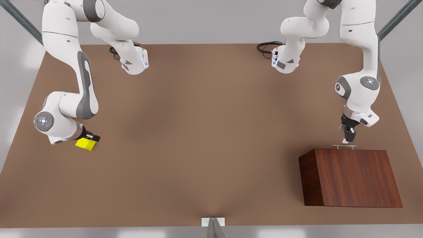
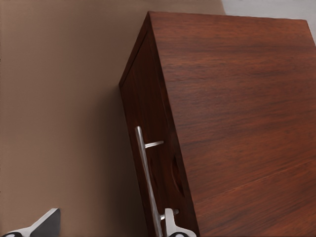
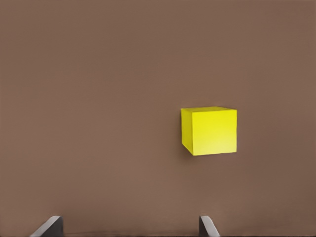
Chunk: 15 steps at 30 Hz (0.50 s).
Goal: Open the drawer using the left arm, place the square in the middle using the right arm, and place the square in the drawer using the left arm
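The dark wood cabinet (image 1: 353,178) stands at the front view's right, its drawer front (image 2: 140,106) flush with the body. My left gripper (image 1: 348,137) hangs just above the silver bar handle (image 1: 344,146). In the left wrist view the left gripper (image 2: 107,228) is open, and the handle (image 2: 147,177) runs between its fingers, close to one fingertip (image 2: 170,224). At the front view's left, the yellow square (image 1: 85,144) rests on the table. My right gripper (image 1: 91,136) is right beside it, open (image 3: 128,228); the square (image 3: 210,131) lies ahead of the fingers, off to one side and not between them.
The brown tabletop (image 1: 205,132) stretches wide between the two arms. A small white bracket (image 1: 213,222) sits at the near table edge. Black cables (image 1: 267,46) loop by the arm base at the far side.
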{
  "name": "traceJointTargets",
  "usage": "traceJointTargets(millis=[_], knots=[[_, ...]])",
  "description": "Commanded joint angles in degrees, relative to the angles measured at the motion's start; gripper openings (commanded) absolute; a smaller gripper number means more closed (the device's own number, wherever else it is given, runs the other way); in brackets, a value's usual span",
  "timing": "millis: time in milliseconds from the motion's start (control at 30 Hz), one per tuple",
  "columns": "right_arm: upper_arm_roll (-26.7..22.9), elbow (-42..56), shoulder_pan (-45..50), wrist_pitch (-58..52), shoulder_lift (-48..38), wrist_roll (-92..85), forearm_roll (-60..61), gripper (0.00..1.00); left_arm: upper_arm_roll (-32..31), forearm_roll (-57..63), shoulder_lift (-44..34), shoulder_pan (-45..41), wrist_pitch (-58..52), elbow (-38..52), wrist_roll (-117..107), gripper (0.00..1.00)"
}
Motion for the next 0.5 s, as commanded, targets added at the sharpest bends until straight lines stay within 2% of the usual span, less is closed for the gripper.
traceJointTargets(millis=[0,167,200,233,333,467], knots=[[-0.2,0.1,0.0,0.1,0.3,0.0,0.0,1.00,0.0,0.0,0.1,-0.3,0.0,0.0,0.0,1.00],[0.0,-0.1,-2.2,8.4,5.4,0.8,1.1,1.00,0.0,-0.8,1.1,1.1,0.8,0.3,-1.2,1.00],[1.0,0.1,-4.7,8.4,5.6,0.5,1.6,1.00,-0.1,-1.1,1.3,1.8,0.7,0.7,-1.6,1.00],[6.5,-0.8,-10.6,9.8,6.2,-0.6,1.5,1.00,-0.1,-3.1,1.8,1.9,0.8,1.2,-1.8,1.00],[6.6,-2.4,-13.0,13.8,6.7,-10.0,3.9,1.00,-0.2,-3.1,3.3,1.9,0.9,2.0,-1.8,1.00],[5.2,-2.1,-14.0,13.2,7.6,-15.6,6.4,1.00,-0.3,-3.3,5.8,2.1,0.8,4.7,-2.4,1.00]])
